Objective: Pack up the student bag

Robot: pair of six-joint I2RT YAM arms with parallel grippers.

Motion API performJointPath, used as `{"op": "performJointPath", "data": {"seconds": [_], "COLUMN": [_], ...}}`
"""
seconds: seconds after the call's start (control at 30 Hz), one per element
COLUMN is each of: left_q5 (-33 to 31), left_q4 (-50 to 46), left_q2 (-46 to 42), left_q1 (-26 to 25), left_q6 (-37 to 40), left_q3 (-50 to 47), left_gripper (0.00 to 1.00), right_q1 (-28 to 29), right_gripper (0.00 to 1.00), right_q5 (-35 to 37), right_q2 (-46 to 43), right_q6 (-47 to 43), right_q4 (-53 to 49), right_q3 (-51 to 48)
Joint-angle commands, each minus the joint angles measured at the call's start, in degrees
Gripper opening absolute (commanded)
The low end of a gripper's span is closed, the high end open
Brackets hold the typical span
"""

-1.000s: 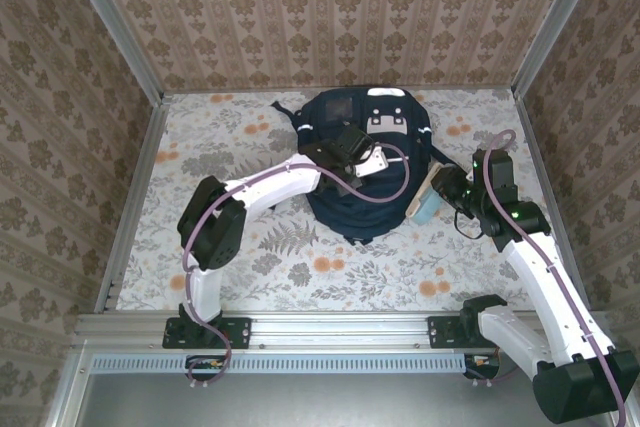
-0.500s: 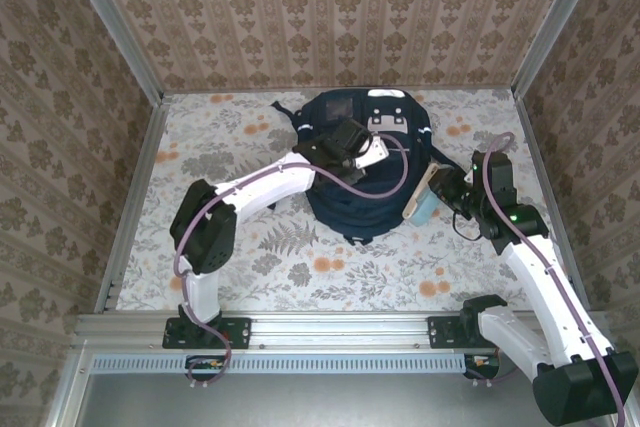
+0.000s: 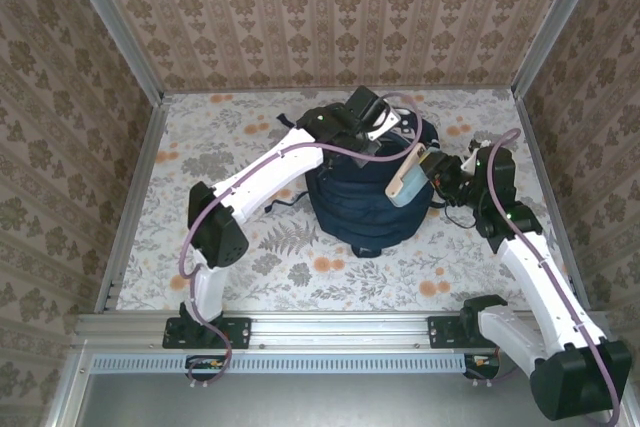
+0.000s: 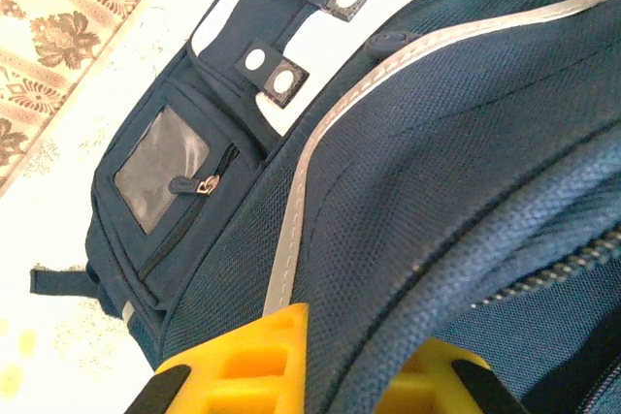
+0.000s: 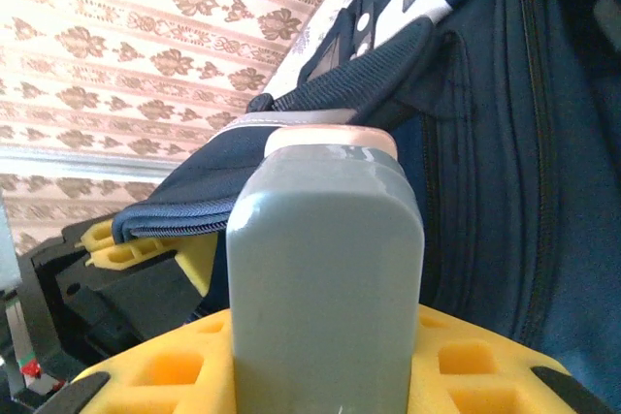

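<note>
— State of the left pincer (image 4: 335,375)?

— Clenched on a fold of navy fabric at the rim of the student bag (image 3: 365,212). Yellow fingers (image 4: 233,366) on either side of the fold, pressed against it.

— And the bag, relative to that pincer?

— Below it and spreading away from it, bunched in folds, base resting on the flowered table (image 3: 230,147). Beyond the fingertips, a reflective stripe (image 4: 320,152), then a white patch (image 4: 291,46) with snap tabs. Further off to the left, a clear-window pocket (image 4: 160,167).

— Right pincer (image 5: 325,366)?

— Grasping a grey-blue box (image 5: 325,259), held on end between the pads, pale edge at the far end.

— Surroundings from there?

— Bag directly ahead of the box and to the right, with a zipper (image 5: 537,123) running along its side. Raised rim just past the box's far end; touching or not, cannot tell. Ahead and to the left, the other pincer's yellow fingers (image 5: 116,244), clamped on that same rim.
</note>
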Motion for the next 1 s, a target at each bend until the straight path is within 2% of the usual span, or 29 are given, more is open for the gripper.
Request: {"op": "performJointPath", "data": {"seconds": [0.0, 0.27, 0.47, 0.6, 0.97], "left_q5": [1.93, 2.57, 5.06, 7.12, 10.67], "left_q4": [1.23, -2.91, -3.93, -3.84, -3.42], "left_q2": [0.21, 6.09, 7.97, 7.45, 5.69], "left_q1": [-1.39, -0.53, 0.64, 0.68, 0.80], "left_q6": [-7.13, -13.87, -16.39, -16.12, -17.14], "left_q3": [8.05, 16.47, 19.64, 19.65, 18.42], "left_gripper": [0.06, 0.05, 0.05, 0.05, 0.05], "right_q1": [0.17, 4.00, 7.16, 7.32, 8.26], "right_gripper": [0.22, 0.21, 0.22, 0.23, 0.21], "right_q5": [-3.51, 4.92, 13.17, 12.80, 14.38], "right_q2": [2.55, 4.73, 2.65, 5.52, 20.49], "right_q6": [9.92, 20.19, 22.69, 22.40, 21.21], "right_q4": [12.05, 14.23, 12.46, 15.22, 32.94], "right_q3": [-1.98, -4.46, -6.47, -5.45, -1.30]}}
